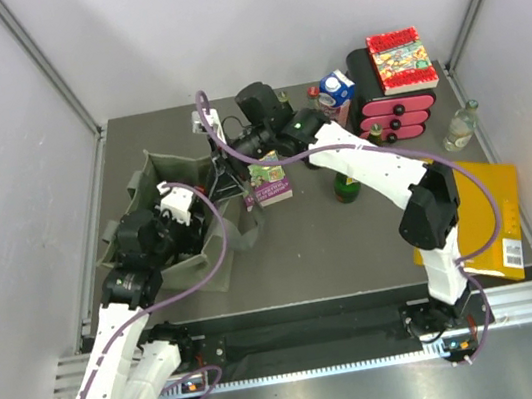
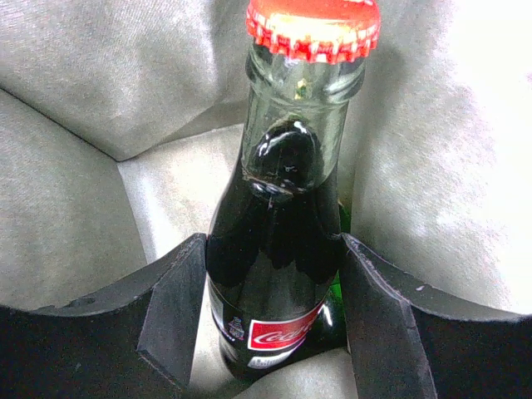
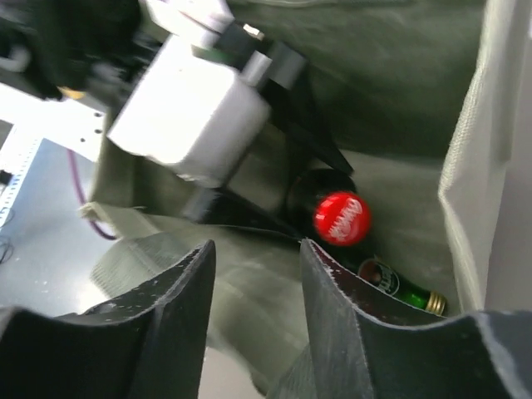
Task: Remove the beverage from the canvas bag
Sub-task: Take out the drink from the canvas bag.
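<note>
The olive canvas bag (image 1: 153, 177) lies open at the left of the table. Inside it stands the beverage, a dark cola bottle (image 2: 278, 249) with a red cap (image 3: 342, 218). My left gripper (image 2: 270, 307) reaches down into the bag and is shut on the bottle's body, one finger against each side. A green bottle (image 3: 399, 287) lies on the bag's floor beside it. My right gripper (image 3: 258, 266) hovers at the bag's right rim (image 1: 223, 166), jaws apart, with bag cloth showing through the gap.
A small book (image 1: 268, 181) and an upright green bottle (image 1: 347, 187) sit right of the bag. Farther back stand a milk carton (image 1: 335, 94), a pink drawer box (image 1: 396, 110) topped by a red book, and a clear bottle (image 1: 461, 126). A yellow envelope (image 1: 490, 209) lies at right.
</note>
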Controlling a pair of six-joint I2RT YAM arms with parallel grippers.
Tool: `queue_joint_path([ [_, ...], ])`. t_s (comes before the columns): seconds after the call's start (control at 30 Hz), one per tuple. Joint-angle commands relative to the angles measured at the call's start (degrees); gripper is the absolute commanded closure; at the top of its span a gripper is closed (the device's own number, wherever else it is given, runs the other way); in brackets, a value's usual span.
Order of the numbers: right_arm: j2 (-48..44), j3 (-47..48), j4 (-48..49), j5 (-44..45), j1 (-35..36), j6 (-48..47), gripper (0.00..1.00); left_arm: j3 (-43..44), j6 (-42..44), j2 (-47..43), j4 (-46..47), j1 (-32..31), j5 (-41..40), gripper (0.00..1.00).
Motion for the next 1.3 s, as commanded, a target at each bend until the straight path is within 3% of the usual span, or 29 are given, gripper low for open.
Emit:
queue_joint_path([
  [0.0,0.84,3.40,1.35,3.27,1.23,0.06,0.51,2.23,-2.39,-2.96,10.06,-0.12,3.74,1.00],
  [0.37,4.01,5.33,4.07,8.20,2.98,1.20,0.46,3.20,-2.48,-3.93,8.83,-0.12,4.09,1.00],
  [1.03,6.30,4.46,4.60,10.58,4.83,1.65,0.45,3.03,-5.20,-4.02,12.08,-0.03,1.98,1.00],
  [1.27,2.96,4.37,3.90,8.90,3.69,0.06,0.36,2.15,-6.61,-4.46,13.57,-0.12,1.54,1.00],
])
